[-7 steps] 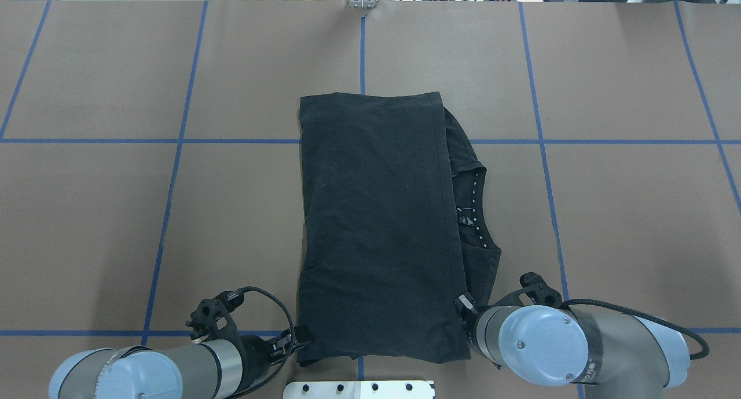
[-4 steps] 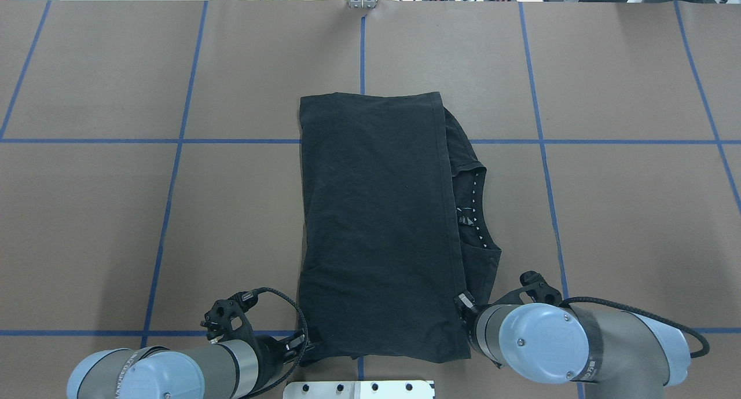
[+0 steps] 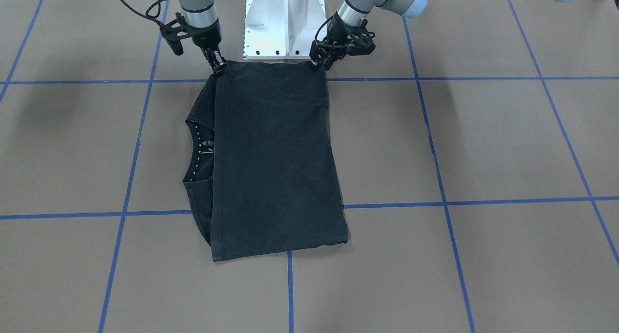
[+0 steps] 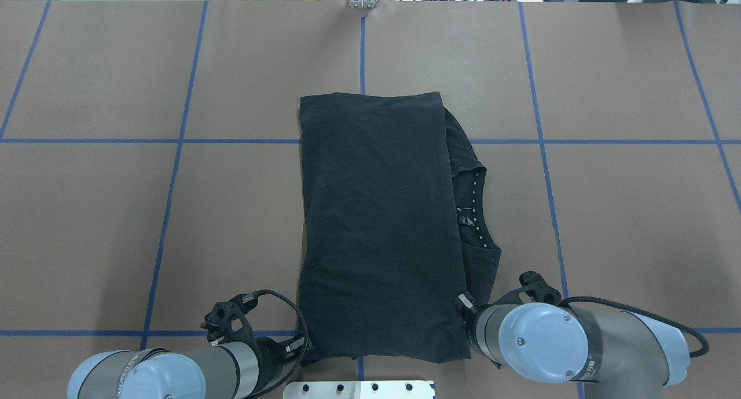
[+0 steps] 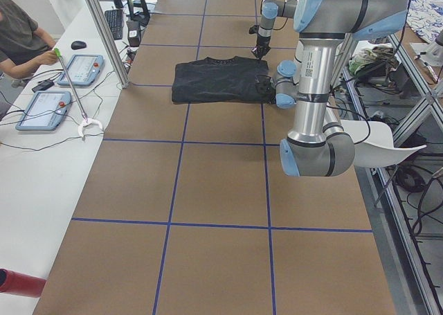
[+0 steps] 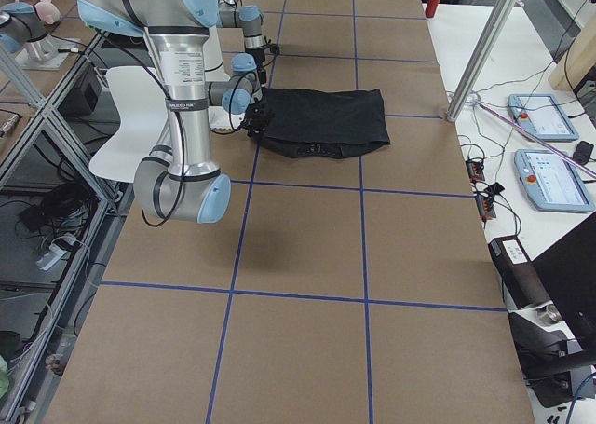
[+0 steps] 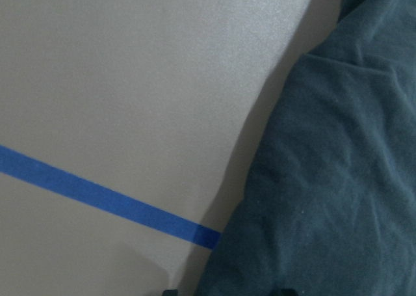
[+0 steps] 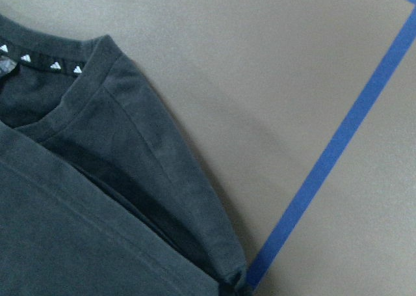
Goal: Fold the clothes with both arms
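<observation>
Black T-shirt [image 4: 376, 225]: soft matte knit, folded into a long rectangle, flat on the brown desk [image 4: 637, 213]. Ribbed collar with white triangles peeks out on my right. Right fingers [image 3: 216, 65] pinch its near hemmed corner. Left fingers [image 3: 317, 61] are parted, astride the other near corner.

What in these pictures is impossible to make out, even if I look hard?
T-shirt's underside: folded beneath in every view.
</observation>
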`<act>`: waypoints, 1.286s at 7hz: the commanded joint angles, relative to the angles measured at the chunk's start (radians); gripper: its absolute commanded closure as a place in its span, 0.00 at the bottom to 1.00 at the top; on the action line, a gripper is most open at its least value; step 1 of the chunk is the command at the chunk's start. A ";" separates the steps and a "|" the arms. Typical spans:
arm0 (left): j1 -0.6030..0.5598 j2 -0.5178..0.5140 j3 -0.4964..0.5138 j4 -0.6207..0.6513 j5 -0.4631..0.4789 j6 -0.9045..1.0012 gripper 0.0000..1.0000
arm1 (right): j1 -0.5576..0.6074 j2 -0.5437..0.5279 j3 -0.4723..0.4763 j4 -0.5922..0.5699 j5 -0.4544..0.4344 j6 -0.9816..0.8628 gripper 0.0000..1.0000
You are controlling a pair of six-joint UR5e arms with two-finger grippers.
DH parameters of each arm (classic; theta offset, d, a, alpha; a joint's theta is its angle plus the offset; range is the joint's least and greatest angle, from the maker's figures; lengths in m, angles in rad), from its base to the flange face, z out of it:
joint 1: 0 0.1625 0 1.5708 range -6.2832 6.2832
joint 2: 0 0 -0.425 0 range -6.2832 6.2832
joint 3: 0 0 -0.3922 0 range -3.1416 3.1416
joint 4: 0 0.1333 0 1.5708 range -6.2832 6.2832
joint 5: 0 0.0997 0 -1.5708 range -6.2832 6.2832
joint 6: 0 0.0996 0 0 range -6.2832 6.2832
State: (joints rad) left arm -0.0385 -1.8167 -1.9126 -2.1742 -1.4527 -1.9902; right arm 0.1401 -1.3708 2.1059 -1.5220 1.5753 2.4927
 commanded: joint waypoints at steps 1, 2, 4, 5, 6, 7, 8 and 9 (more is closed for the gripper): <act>0.003 0.000 0.001 0.002 0.000 -0.001 1.00 | -0.001 -0.001 -0.001 0.000 0.000 0.000 1.00; 0.000 0.000 -0.011 0.004 -0.003 0.002 1.00 | 0.001 -0.001 -0.003 -0.001 0.000 0.000 1.00; -0.011 0.008 -0.074 0.019 -0.008 0.008 1.00 | 0.038 -0.001 0.014 -0.001 0.041 -0.003 1.00; -0.011 0.032 -0.132 0.021 -0.008 0.008 1.00 | 0.064 -0.007 0.046 -0.006 0.072 -0.003 1.00; -0.014 0.042 -0.163 0.021 -0.009 0.008 1.00 | 0.078 -0.010 0.069 -0.010 0.083 -0.003 1.00; -0.026 0.040 -0.192 0.021 -0.015 0.005 1.00 | 0.132 -0.004 0.081 -0.012 0.135 -0.014 1.00; -0.094 0.030 -0.213 0.030 -0.040 0.007 1.00 | 0.207 0.002 0.091 -0.013 0.217 -0.032 1.00; -0.188 0.013 -0.214 0.045 -0.101 0.010 1.00 | 0.255 0.015 0.085 -0.015 0.254 -0.049 1.00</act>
State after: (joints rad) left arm -0.1281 -1.7876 -2.1131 -2.1444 -1.4965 -1.9831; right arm 0.3241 -1.3685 2.1893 -1.5348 1.7647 2.4647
